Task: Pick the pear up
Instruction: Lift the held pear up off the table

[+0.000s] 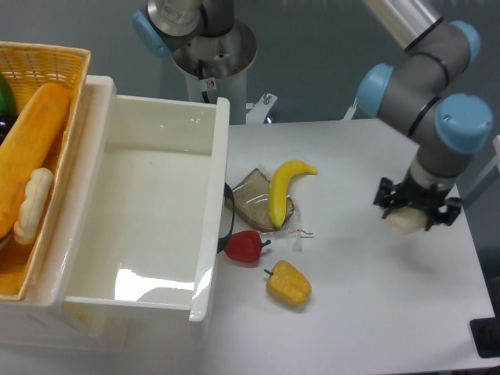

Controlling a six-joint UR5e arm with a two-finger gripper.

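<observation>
The pear (404, 222) is a small cream-white fruit at the right of the white table. It sits between the black fingers of my gripper (414, 212), which is shut on it and appears to hold it well above the table surface, with a shadow beneath. The stem is hidden by the gripper. The arm comes down from the upper right.
A yellow banana (283, 187) lies across a bread slice (255, 198). A red pepper (244, 247) and a yellow bell pepper (287, 283) lie near the table's middle. A large white bin (153, 203) stands at the left, beside a wicker basket (37, 70) with food. The table's right edge is close to the gripper.
</observation>
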